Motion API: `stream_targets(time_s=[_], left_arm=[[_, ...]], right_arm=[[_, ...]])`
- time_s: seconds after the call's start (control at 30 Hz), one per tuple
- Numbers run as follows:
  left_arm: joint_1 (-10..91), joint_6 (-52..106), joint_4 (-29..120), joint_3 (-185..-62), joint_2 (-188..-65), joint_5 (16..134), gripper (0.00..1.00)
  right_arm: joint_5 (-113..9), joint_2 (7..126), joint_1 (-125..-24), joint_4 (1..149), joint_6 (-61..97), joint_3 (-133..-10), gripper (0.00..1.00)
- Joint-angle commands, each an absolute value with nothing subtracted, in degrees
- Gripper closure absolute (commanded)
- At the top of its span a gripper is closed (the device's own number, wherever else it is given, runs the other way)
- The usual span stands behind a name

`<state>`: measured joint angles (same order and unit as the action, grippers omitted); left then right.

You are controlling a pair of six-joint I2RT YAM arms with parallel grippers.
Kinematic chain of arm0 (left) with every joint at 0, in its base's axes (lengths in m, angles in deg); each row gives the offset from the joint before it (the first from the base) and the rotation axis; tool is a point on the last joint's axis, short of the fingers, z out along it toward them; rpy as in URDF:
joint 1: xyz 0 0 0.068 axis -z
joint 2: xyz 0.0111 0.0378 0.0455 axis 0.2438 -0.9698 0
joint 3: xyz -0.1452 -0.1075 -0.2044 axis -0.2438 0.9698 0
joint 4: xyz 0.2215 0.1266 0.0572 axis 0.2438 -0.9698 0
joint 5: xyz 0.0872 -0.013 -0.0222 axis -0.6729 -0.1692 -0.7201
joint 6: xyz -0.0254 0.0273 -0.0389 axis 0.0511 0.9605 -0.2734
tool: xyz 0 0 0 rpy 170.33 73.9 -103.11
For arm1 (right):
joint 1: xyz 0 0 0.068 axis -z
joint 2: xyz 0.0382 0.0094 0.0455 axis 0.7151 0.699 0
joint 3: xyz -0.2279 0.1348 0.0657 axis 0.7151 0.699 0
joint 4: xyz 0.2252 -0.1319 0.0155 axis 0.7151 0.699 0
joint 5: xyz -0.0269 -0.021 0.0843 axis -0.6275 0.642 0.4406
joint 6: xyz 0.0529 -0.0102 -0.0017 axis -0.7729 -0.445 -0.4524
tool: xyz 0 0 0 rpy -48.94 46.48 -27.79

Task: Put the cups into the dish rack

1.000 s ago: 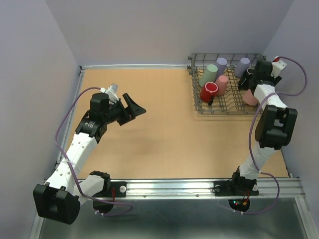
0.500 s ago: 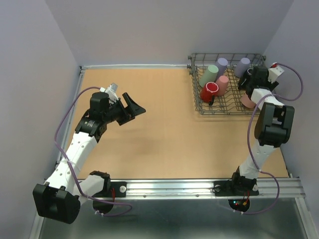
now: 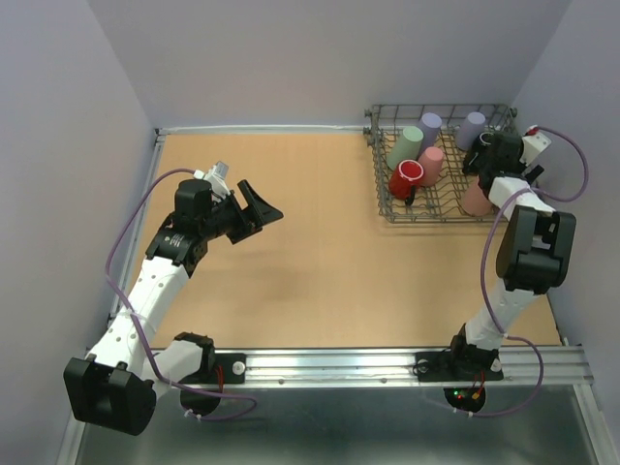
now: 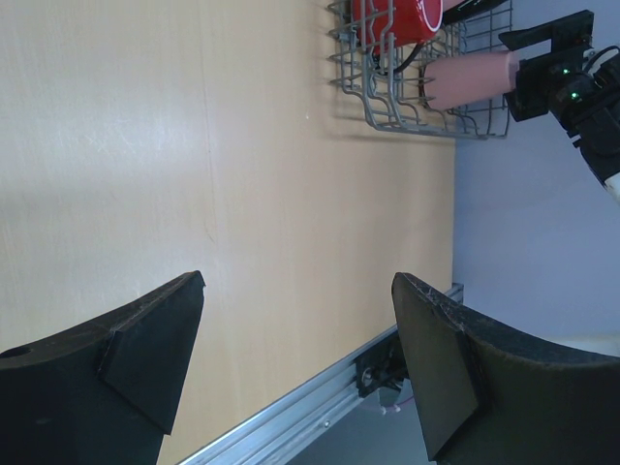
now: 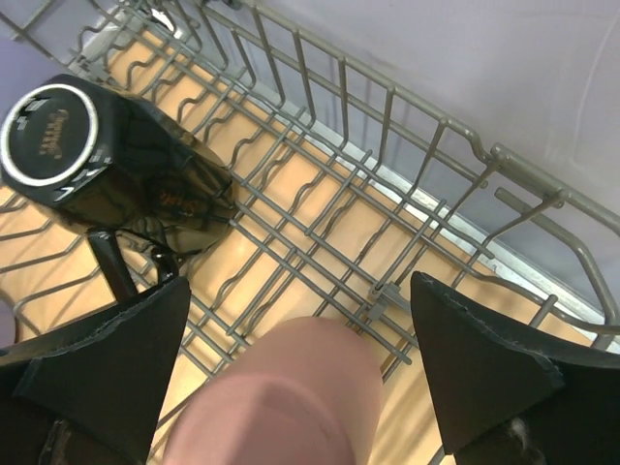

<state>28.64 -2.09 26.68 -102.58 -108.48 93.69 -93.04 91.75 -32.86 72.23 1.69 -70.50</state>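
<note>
The grey wire dish rack point(image 3: 387, 208) stands at the table's far right. In it are a pale green cup point(image 3: 407, 145), two lavender cups point(image 3: 429, 126) point(image 3: 472, 128), a pink cup point(image 3: 431, 165) and a red cup point(image 3: 405, 179). My right gripper point(image 3: 487, 172) hangs open inside the rack over a second pink cup point(image 3: 476, 200). In the right wrist view that pink cup point(image 5: 291, 397) sits between the spread fingers, touching neither, with a black cup point(image 5: 97, 145) lying beside it. My left gripper point(image 3: 257, 208) is open over the bare table, holding nothing.
The rack's raised right wall point(image 5: 504, 160) runs close behind the right gripper, by the room's wall. A metal rail point(image 3: 387, 366) lines the table's near edge. The left wrist view shows the rack's near end point(image 4: 417, 107) with the red cup point(image 4: 397, 19) and pink cup point(image 4: 470, 77).
The right gripper has opened and let go of the pink cup after carrying it a little left and lower into the rack. The left arm has not moved.
</note>
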Motion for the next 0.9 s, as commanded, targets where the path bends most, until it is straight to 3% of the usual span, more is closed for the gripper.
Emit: stream_targets(time_s=[0.0,0.3,0.7,0.87], left_arm=[[28.79,-1.68,27.81,-104.84,-106.91,94.21,0.11],[28.79,-1.33,27.72,-106.15,-105.85,94.83,0.11],[28.88,0.16,26.67,-113.97,-108.84,94.13,0.11],[28.88,3.07,23.77,-121.26,-112.44,90.88,0.11]], right_arm=[[-92.70,86.32,-32.47,71.02,3.51,-71.14,0.00],[-90.07,79.02,-32.47,72.07,6.50,-74.65,0.00],[-57.74,60.21,-32.56,75.85,-7.45,-73.00,0.00],[-52.01,55.73,-33.87,76.64,-14.84,-69.31,0.00]])
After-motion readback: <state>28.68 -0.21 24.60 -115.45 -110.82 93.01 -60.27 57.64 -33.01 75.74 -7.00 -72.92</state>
